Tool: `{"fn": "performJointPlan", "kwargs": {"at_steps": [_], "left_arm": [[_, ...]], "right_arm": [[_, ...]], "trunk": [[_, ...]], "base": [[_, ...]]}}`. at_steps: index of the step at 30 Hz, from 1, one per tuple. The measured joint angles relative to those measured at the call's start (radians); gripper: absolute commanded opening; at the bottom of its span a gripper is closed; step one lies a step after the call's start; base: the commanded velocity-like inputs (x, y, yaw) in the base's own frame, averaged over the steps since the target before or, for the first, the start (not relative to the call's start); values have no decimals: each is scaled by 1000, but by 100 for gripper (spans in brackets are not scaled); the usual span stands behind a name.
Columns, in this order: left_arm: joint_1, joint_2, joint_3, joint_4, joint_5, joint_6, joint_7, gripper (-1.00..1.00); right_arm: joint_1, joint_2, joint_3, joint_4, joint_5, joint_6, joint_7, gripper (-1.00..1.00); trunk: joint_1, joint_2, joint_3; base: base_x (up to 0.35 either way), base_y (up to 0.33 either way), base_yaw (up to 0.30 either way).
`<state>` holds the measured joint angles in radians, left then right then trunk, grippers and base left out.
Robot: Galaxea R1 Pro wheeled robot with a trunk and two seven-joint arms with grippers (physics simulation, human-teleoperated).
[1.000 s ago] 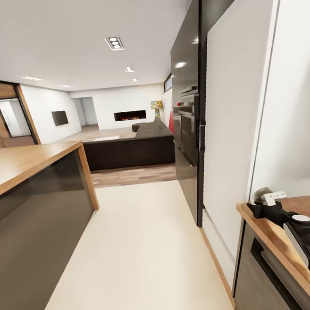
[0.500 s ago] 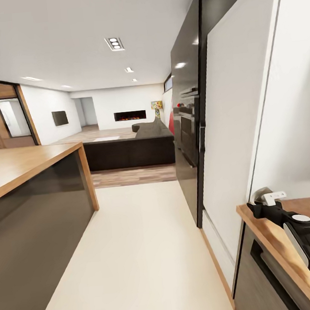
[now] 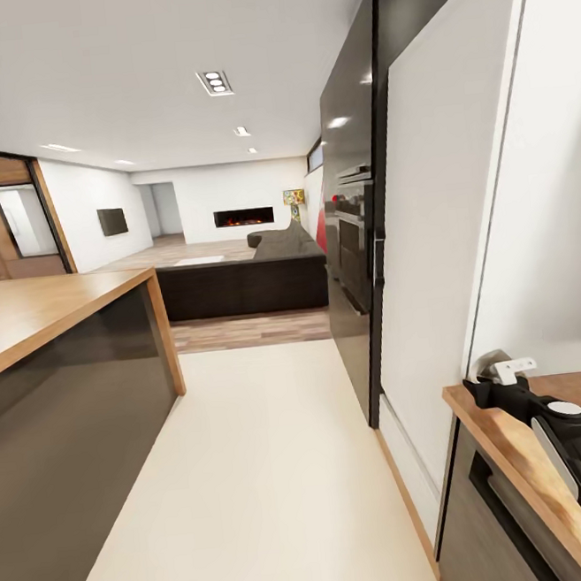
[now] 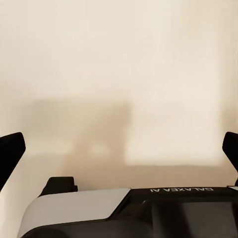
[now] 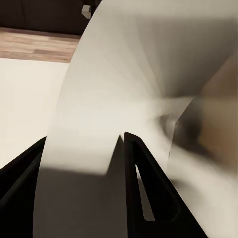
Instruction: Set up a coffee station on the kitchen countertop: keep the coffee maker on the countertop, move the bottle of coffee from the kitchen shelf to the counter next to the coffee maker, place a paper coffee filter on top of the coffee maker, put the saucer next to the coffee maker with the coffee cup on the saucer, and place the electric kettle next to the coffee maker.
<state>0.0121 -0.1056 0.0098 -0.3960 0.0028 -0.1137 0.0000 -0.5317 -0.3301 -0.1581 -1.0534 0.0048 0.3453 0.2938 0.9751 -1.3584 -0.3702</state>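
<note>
My right gripper [image 3: 499, 379] hovers over the end of a light-wood countertop [image 3: 495, 435] at the lower right, shut on the paper coffee filter [image 3: 490, 364], a pale crisp sheet poking up past the fingers. In the right wrist view the filter [image 5: 124, 89] spreads wide between the two black fingers [image 5: 144, 188] of the gripper [image 5: 84, 140]. My left gripper [image 4: 119, 148] points at bare beige floor, its fingertips [image 4: 11, 148] far apart and holding nothing. The coffee maker, bottle of coffee, saucer, coffee cup and electric kettle are out of view.
A wood-topped island with a dark front [image 3: 68, 383] runs along the left. Tall white and black cabinets with a built-in oven [image 3: 352, 240] line the right. Between them a cream floor aisle [image 3: 262, 453] leads to a dark sofa [image 3: 245, 281] and a living room.
The head view has drifted very slightly; the right arm and the filter keep the same pose.
</note>
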Motion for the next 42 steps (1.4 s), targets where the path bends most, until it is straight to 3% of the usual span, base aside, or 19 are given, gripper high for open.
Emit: {"fn": "performJointPlan", "kwargs": {"at_steps": [10, 16, 21, 42], "left_arm": [[0, 0, 0, 0, 0, 0, 0, 100], [0, 0, 0, 0, 0, 0, 0, 100], [0, 0, 0, 0, 0, 0, 0, 100], [0, 0, 0, 0, 0, 0, 0, 100]], "right_arm": [[0, 0, -9, -46, 2, 4, 4, -100], [2, 0, -14, -121, -3, 75, 5, -100], [3, 0, -49, -151, -9, 111, 7, -100], [3, 0, -72, -168, -10, 124, 8, -100]], "trunk": [[0, 0, 0], [0, 0, 0], [0, 0, 0], [0, 0, 0]], "base": [[0, 0, 0], [0, 0, 0], [0, 0, 0], [0, 0, 0]]}}
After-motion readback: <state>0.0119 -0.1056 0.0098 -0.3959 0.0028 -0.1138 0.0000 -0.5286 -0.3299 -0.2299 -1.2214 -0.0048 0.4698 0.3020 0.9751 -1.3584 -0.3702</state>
